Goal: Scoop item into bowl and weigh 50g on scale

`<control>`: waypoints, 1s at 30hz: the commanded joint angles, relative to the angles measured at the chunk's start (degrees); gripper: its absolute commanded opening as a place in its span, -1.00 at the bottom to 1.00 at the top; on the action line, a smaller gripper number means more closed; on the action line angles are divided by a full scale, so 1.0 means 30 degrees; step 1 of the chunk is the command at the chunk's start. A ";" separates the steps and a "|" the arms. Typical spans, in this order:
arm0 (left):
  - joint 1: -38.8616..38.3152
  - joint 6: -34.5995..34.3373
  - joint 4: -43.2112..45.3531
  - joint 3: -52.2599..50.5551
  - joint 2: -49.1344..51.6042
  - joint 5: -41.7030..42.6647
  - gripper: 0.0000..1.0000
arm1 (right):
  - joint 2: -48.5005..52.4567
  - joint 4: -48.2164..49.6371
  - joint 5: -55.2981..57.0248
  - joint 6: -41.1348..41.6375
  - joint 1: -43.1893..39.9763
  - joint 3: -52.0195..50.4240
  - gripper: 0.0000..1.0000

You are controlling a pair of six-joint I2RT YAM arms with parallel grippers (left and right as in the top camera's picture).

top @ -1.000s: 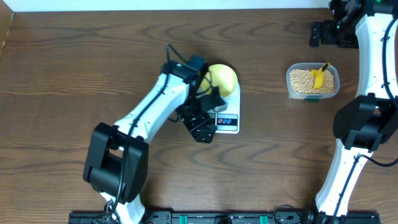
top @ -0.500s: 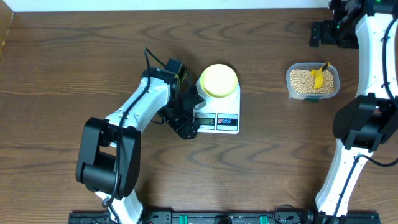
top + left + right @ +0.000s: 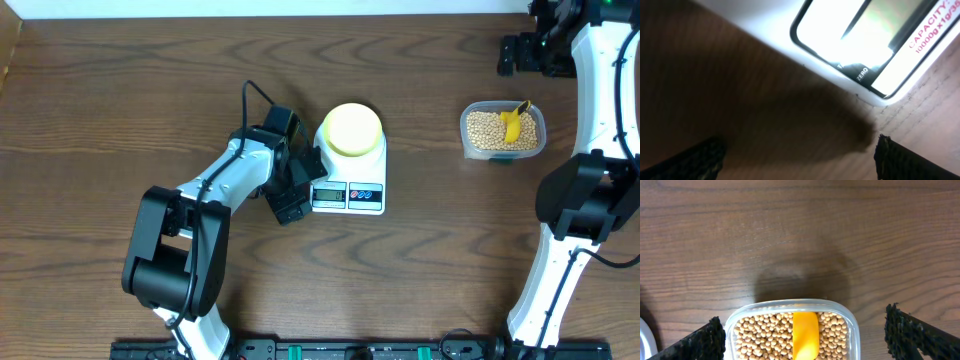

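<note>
Beans [image 3: 485, 130] are kept in a clear tub [image 3: 465, 137] at right, a yellow scoop [image 3: 512, 127] laid among them. Leftmost, the left gripper [image 3: 801, 160] is spread wide, empty, beside the scale [image 3: 376, 160] bearing the bowl [image 3: 351, 129]; the right gripper [image 3: 802, 330] is likewise spread, empty, near the tub.

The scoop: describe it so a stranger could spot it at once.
On the wooden table, look right of the white scale to the clear tub of tan beans. The scoop lies in those beans, bright yellow and narrow, unlike the paler round bowl on the scale.
</note>
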 commanded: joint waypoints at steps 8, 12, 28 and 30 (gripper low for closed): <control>0.0503 0.1829 0.0685 -0.0481 0.0109 -0.0233 0.95 | 0.0007 0.0015 0.0168 -0.0015 -0.0044 0.0306 0.99; 0.0495 0.1829 0.0678 -0.0481 0.0109 -0.0226 0.95 | 0.0007 0.0015 0.0168 -0.0022 -0.0036 0.0306 0.99; 0.0481 0.8801 -0.0503 -0.0481 0.0102 0.2033 0.95 | 0.0007 0.0015 0.0168 -0.0015 -0.0044 0.0306 0.98; 0.0488 1.0098 -0.0729 -0.0481 0.0102 0.2302 0.95 | 0.0007 0.0015 0.0168 -0.0022 -0.0044 0.0306 0.99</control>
